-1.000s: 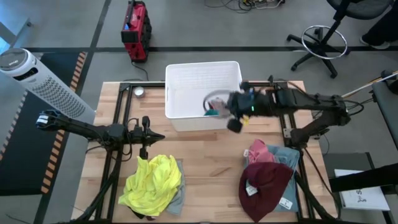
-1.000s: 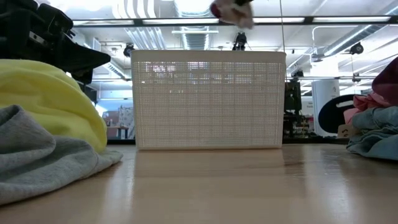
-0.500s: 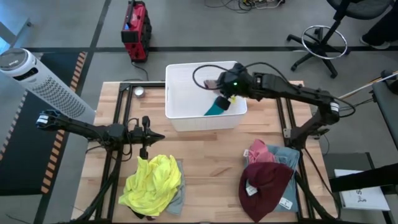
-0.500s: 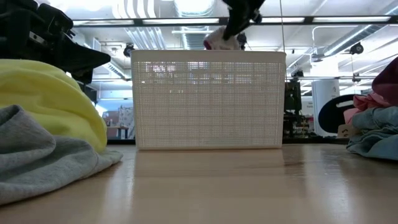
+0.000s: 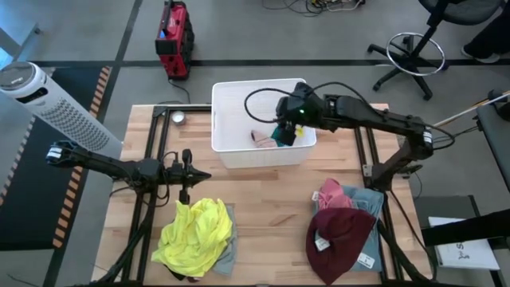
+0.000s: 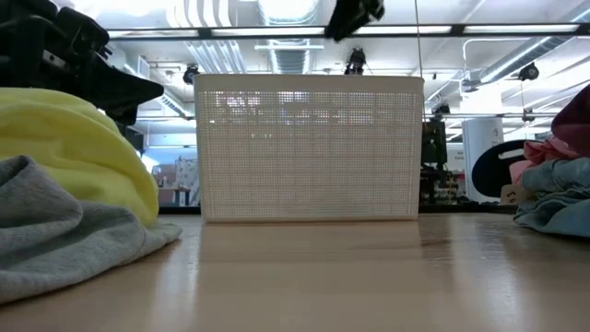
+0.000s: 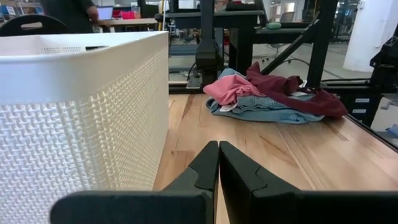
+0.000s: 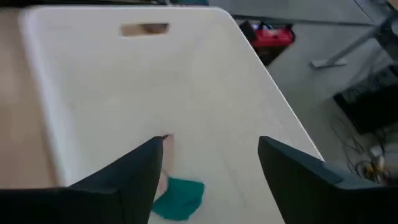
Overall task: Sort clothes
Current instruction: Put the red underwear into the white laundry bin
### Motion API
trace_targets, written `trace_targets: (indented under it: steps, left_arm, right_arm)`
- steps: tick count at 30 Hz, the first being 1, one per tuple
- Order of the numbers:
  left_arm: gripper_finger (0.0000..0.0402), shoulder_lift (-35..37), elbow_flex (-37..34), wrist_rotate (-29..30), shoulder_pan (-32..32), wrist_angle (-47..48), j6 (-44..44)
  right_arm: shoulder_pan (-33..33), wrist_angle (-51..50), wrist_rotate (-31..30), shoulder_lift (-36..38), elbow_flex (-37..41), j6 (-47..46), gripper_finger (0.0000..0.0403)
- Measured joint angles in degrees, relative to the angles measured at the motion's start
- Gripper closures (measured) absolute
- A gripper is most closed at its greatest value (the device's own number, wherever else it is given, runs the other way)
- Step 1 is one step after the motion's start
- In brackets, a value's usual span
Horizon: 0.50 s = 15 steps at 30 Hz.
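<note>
My right gripper [image 5: 287, 134] [image 8: 211, 144] hangs open over the white basket [image 5: 239, 86], near its right wall, with nothing between its fingers. A small pink piece [image 5: 260, 138] and a teal piece [image 8: 179, 198] lie on the basket's floor below it. A yellow top [image 5: 195, 231] lies on a grey item [image 5: 227, 257] at the near left. At the near right, a maroon piece [image 5: 343, 235] lies partly on a pink piece [image 5: 332, 193] and a light blue one [image 5: 369, 199]. My left gripper [image 5: 203, 175] [image 7: 218, 163] waits shut, left of the basket.
A small round metal object [image 5: 178, 118] lies on the table left of the basket. The basket's mesh wall [image 7: 93, 124] stands close beside my left gripper. Bare wood [image 5: 271, 207] lies between the two clothes piles. A fan [image 5: 48, 100] stands off the table's left.
My right gripper has swung from the basket's near right wall over the basket, toward the table's far edge. It has let go of the pink piece, which has fallen onto the basket's floor beside the teal one.
</note>
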<state>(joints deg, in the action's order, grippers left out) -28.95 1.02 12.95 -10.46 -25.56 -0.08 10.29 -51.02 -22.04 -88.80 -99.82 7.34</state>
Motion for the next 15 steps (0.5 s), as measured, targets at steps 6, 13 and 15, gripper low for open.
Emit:
trace_targets:
  steps: [6, 13, 15]
  left_arm:
    - [0.0402, -0.58, 0.0, 0.0, 0.01, -0.12, 0.0]
    - [0.0402, -0.7, 0.0, 0.0, 0.01, -0.1, 0.0]
    - [0.0402, -0.76, 0.0, 0.0, 0.02, -0.15, 0.0]
  right_arm:
    - [-6.79, -12.62, 6.13, 2.93, -1.32, -2.85, 0.0133]
    - [-16.97, -26.69, 6.63, 3.77, 0.66, -14.16, 0.0136]
    - [-20.29, -27.02, 7.9, 3.81, 1.88, -17.11, 0.0132]
